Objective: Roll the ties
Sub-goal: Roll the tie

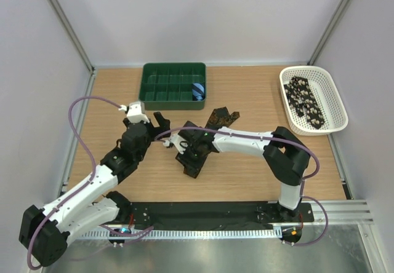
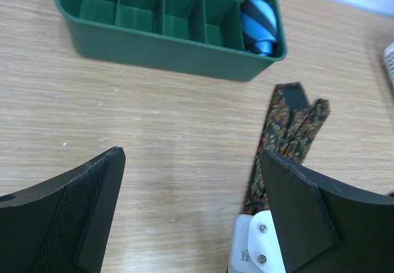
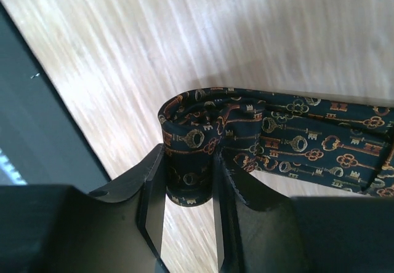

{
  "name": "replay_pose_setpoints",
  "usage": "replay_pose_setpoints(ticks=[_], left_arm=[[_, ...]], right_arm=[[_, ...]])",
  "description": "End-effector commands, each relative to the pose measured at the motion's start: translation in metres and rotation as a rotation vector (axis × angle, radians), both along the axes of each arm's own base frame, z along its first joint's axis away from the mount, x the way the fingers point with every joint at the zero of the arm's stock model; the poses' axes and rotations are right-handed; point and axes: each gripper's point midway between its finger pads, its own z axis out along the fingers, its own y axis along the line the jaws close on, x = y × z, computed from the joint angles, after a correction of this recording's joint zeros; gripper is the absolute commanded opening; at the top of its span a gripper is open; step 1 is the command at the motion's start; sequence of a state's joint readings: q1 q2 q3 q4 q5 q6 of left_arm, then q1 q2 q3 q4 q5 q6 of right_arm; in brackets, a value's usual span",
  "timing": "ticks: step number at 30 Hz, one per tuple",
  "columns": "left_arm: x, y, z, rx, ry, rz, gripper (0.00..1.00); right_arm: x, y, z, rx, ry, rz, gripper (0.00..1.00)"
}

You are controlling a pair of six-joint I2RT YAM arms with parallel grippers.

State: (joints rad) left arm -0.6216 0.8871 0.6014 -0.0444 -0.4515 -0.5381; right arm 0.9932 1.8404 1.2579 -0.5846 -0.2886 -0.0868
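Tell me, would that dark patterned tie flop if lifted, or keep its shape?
Probably floppy: the tie bends into a soft fold where the right gripper pinches it. Likely light: it is thin fabric lying flat on the table. The fold might spring open if released; it looks rounded, not creased.

Wooden counter (image 1: pixel 246 174). Green divided tray (image 1: pixel 173 76) at back, blue roll (image 1: pixel 197 90) in its near-right compartment. White basket (image 1: pixel 329 94) far right holds spotted black tie (image 1: pixel 305 101). Brown tie (image 1: pixel 223 117) mid-counter, right gripper (image 1: pixel 188 153) on it; left gripper (image 1: pixel 163 130) just beside, jaws apart.
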Motion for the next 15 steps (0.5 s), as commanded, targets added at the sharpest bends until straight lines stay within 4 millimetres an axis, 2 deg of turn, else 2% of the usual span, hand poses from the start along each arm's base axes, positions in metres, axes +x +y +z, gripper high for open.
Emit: replay_pose_setpoints(ticks=[1, 3, 4, 7, 15], left_arm=[[-0.016, 0.0, -0.036, 0.031, 0.041, -0.064, 0.94], [-0.022, 0.0, -0.04, 0.025, 0.034, -0.083, 0.94], [-0.026, 0.003, -0.05, 0.034, 0.048, -0.085, 0.93], [-0.035, 0.006, -0.056, 0.018, 0.037, -0.095, 0.93], [-0.046, 0.016, -0.053, 0.003, -0.014, -0.097, 0.94]], right_arm=[[0.023, 0.005, 0.012, 0.115, 0.12, -0.126, 0.11], [0.022, 0.005, 0.009, 0.126, 0.155, -0.126, 0.11], [0.024, 0.005, 0.005, 0.125, 0.165, -0.128, 0.11], [0.026, 0.004, -0.002, 0.129, 0.201, -0.135, 0.11], [0.043, 0.0, -0.01, 0.162, 0.276, -0.172, 0.11]])
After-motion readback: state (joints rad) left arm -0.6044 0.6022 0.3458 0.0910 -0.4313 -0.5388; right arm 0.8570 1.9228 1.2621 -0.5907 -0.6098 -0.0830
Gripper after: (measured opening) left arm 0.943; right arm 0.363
